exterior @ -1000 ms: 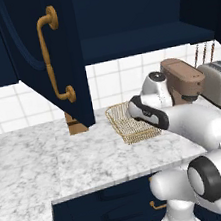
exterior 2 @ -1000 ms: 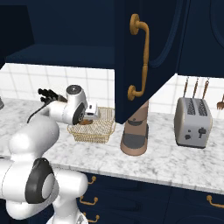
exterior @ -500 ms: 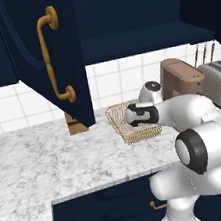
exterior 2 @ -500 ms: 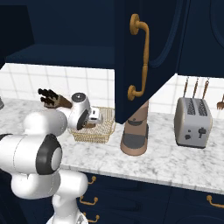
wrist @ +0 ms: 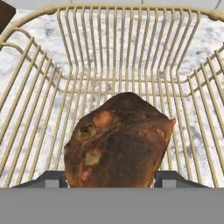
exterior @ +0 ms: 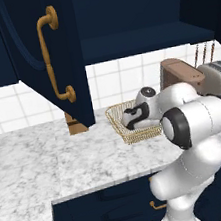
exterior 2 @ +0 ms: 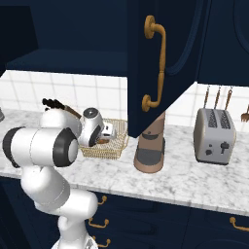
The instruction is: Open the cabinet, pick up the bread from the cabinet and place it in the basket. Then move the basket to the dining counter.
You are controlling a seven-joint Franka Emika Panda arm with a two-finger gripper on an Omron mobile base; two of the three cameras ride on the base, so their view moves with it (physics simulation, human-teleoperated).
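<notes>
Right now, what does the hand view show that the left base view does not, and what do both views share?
The hand view shows the bread close up, dark brown, between the pincer tips and over the wire floor of the basket. The left base view shows the open cabinet door with its brass handle, the toaster and the arm reaching into the basket. Both views share the basket and the marble counter under it.

arm bent low, end effector [wrist: 112, 178] pitched down, fingers clamped
</notes>
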